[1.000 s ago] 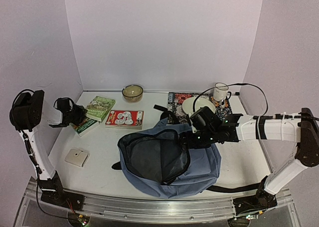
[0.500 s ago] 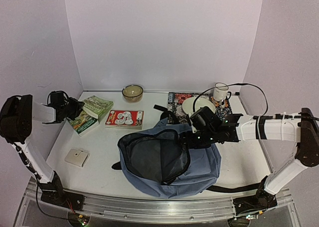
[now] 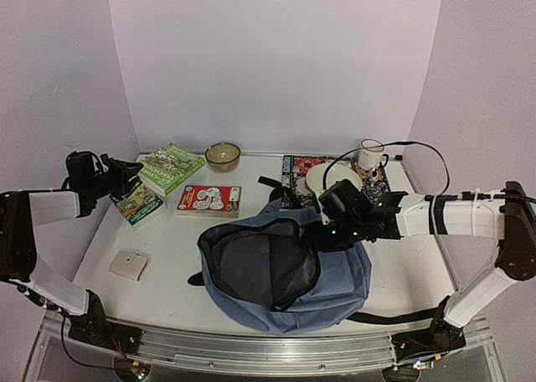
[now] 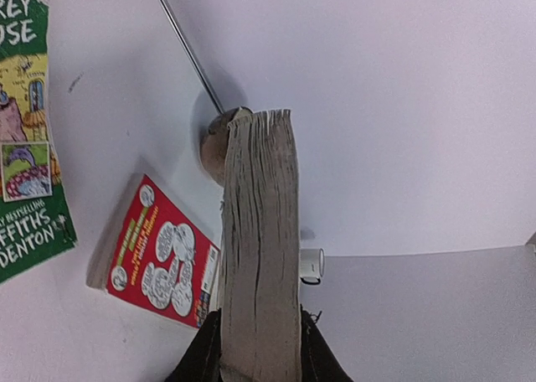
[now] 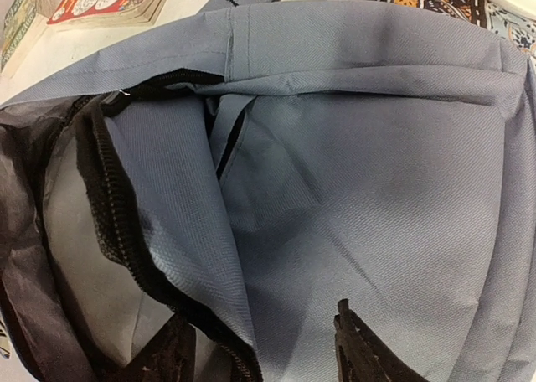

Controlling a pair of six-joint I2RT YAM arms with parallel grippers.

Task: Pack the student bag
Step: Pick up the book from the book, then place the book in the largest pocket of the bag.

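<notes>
The student bag [image 3: 335,273] lies in the middle of the table [image 3: 406,265], its mouth gaping toward the left. The right gripper [image 3: 322,234] sits at its far-right rim, fingers [image 5: 356,353] astride that rim; whether they pinch it I cannot tell. The left gripper [image 4: 258,357] clamps a green book [image 3: 173,166], held up at the far left.

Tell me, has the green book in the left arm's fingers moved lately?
Yes. The green book has lifted off the lower book, shifting toward the bowl at the back.
</notes>
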